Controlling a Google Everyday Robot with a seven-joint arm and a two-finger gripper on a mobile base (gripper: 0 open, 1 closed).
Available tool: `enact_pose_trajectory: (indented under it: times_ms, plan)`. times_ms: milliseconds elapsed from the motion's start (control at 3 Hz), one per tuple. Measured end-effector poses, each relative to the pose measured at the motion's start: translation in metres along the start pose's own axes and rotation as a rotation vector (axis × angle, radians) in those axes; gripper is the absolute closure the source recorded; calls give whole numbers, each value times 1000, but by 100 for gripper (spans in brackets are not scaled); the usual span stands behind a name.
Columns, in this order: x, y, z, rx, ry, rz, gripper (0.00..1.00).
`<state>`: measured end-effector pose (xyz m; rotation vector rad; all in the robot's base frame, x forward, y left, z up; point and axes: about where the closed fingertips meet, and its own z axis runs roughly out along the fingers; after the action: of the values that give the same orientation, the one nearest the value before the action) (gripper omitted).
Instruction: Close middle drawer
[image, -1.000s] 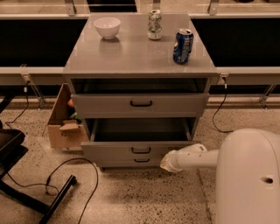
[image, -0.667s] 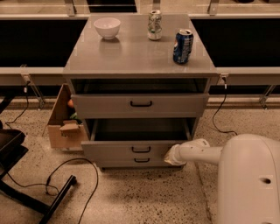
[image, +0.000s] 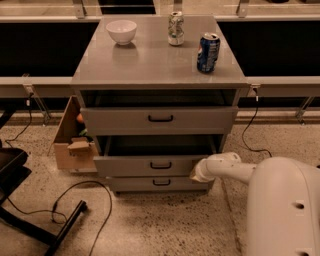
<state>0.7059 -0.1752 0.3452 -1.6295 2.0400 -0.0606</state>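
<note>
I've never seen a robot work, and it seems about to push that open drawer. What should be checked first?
1. The middle drawer sticks out, ready to push: ok.
2. The gripper is at the drawer front's right end: ok.
3. Gripper touching the front: ok.
4. Push in line with the handle: not ok, it is far to the right.
5. Nothing poking up inside the drawer: cannot tell, dark.

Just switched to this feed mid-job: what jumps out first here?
The middle drawer stands pulled out of the grey cabinet. The gripper, on a white arm, sits at the right end of its front. On top: a white bowl, a silver can, a blue can.
</note>
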Motion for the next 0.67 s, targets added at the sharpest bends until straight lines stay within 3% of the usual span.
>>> enact_pose_trajectory:
  times_ms: [333,667]
  plan:
    - [0,1,-1,0,0,0,100]
    - [1,-21,-2,17,5,-17,100]
